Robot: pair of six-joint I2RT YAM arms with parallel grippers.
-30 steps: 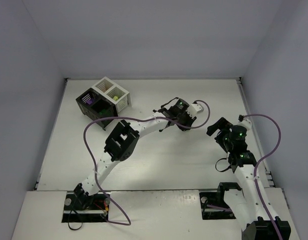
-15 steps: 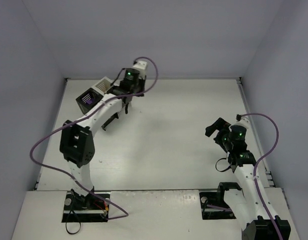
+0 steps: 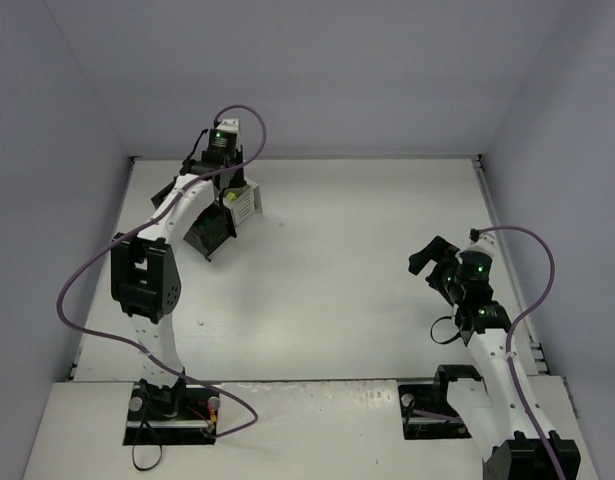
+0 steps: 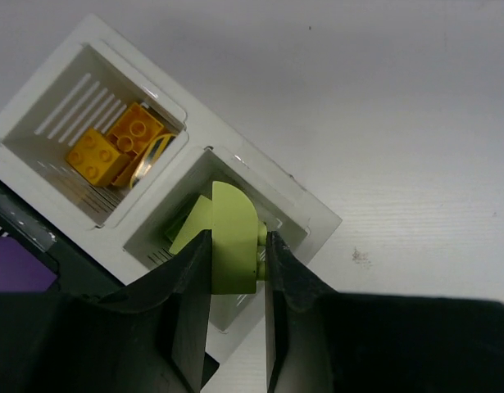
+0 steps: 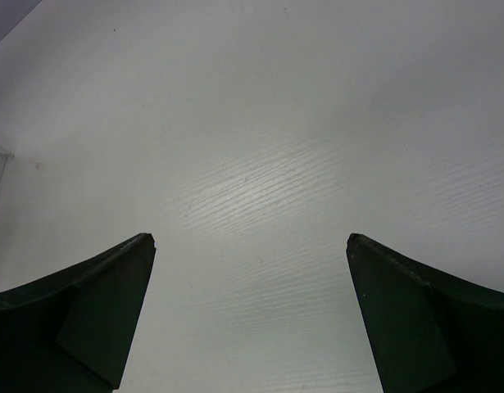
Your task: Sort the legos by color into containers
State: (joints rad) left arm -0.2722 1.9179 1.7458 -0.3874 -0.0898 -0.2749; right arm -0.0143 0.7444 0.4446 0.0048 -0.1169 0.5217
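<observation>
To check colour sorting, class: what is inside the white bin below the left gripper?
One lime-green brick lies inside the white bin; the left gripper and its held lime-green brick hide the rest.

Overhead and close left-wrist views, both down onto containers [image 4: 186,147]

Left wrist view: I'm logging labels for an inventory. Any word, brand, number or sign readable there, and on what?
None readable. The white bins, orange-yellow bricks and the lime-green brick in the left gripper show no print; any marks on the studs are too small to read.
</observation>
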